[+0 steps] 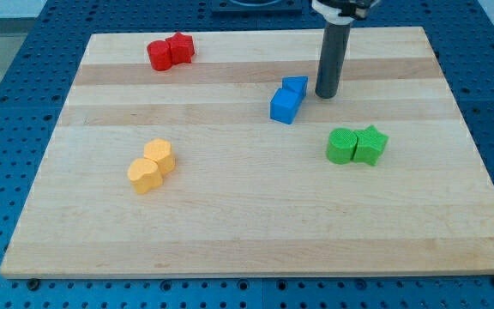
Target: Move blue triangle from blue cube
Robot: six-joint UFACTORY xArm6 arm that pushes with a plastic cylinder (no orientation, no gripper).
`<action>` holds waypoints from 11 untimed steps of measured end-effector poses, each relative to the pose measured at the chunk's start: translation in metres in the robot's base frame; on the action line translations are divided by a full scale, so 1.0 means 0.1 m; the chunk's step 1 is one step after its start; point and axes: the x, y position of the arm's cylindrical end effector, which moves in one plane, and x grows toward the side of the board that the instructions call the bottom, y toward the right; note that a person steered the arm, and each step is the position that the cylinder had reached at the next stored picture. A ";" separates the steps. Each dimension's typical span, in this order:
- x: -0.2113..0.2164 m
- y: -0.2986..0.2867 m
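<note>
**Nudging the blue pair apart**

Sitting right of centre toward the board's far edge, the blue cube (286, 106) touches the blue triangle (296, 86) behind it. Light, rigid and probably slippery, it should slide if pushed on its right face. No claw here: my tip (327, 94) stands just right of it.

The blue triangle (296, 87) is seen touching the blue cube (285, 106), just above and right of it, right of the table's (230, 223) centre.

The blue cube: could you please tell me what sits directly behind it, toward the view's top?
The blue triangle sits behind the blue cube, touching it; the cube hides its lower front. My tip stands just right of the triangle.
</note>
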 end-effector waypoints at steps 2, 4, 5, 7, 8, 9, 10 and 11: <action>-0.02 -0.06; 0.04 -0.57; 0.02 -0.81; -0.06 -1.17; -0.22 -1.18; -0.31 -1.32; -0.27 -1.61; -0.16 -1.92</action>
